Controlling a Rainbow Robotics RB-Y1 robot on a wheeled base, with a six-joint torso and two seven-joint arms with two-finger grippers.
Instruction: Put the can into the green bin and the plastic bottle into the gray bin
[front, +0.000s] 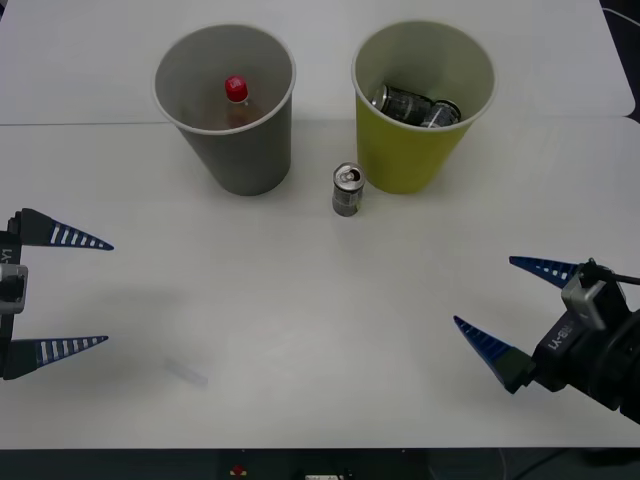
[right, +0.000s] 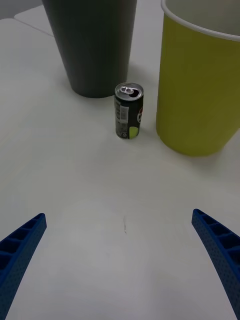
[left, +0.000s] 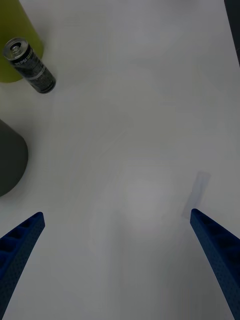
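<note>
A white worktop seen from above. At twelve o'clock stand two tall cups: the gray bin toward eleven, the green bin toward one. The plastic bottle, red cap up, already sits inside the gray bin. Two cans lie in the green bin. One more can stands upright on the worktop between the bins, just beside the green one's base, its pull tab showing.

My right gripper hovers at four o'clock, jaws spread wide and holding nothing, pointed toward the can. My left gripper waits at eight o'clock, jaws also spread and empty.

I judge the can light, thin-walled, smooth and likely slippery; too hard a squeeze could dent it. I would pinch it across the middle of its round body, below the rim, keeping clear of the green bin's wall.
</note>
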